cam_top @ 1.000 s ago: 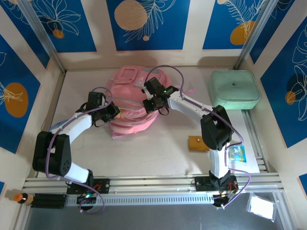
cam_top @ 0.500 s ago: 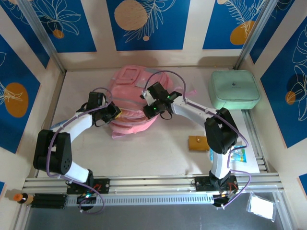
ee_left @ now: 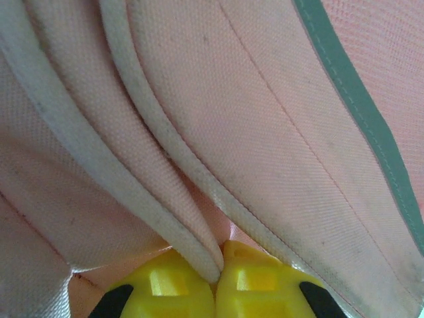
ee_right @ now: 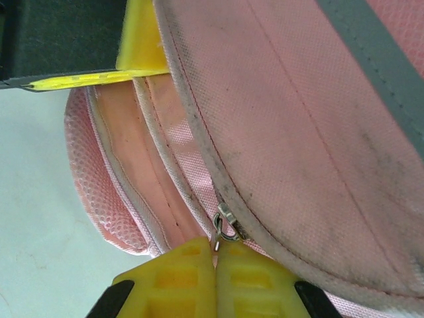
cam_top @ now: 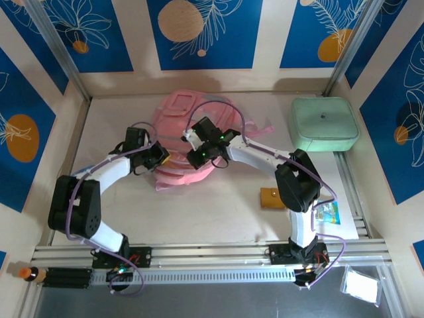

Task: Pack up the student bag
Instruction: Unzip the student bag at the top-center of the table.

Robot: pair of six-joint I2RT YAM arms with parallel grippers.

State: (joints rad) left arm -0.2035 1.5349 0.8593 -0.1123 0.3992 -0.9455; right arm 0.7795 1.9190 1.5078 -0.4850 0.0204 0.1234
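The student bag (cam_top: 182, 119), a soft pink backpack, lies at the middle back of the table. My left gripper (cam_top: 161, 158) is at the bag's near left edge. In the left wrist view its yellow fingers (ee_left: 179, 285) are shut on a fold of the bag's white piped edge (ee_left: 199, 248). My right gripper (cam_top: 193, 156) reaches over the bag from the right. It (ee_right: 215, 258) is shut on the small metal zipper pull (ee_right: 225, 224) between the piped seams. The left gripper's yellow finger (ee_right: 140, 40) shows at the top left of the right wrist view.
A mint-green rounded case (cam_top: 324, 124) stands at the back right. A small brown pouch (cam_top: 271, 197) and a blue packet (cam_top: 326, 213) lie near the right arm's base. A bottle (cam_top: 30, 272) and a white packet (cam_top: 361, 286) lie beyond the front rail.
My right gripper has moved left and nearer along the bag's seam with the zipper pull in it, coming closer to the left gripper. The left gripper has kept its hold in place.
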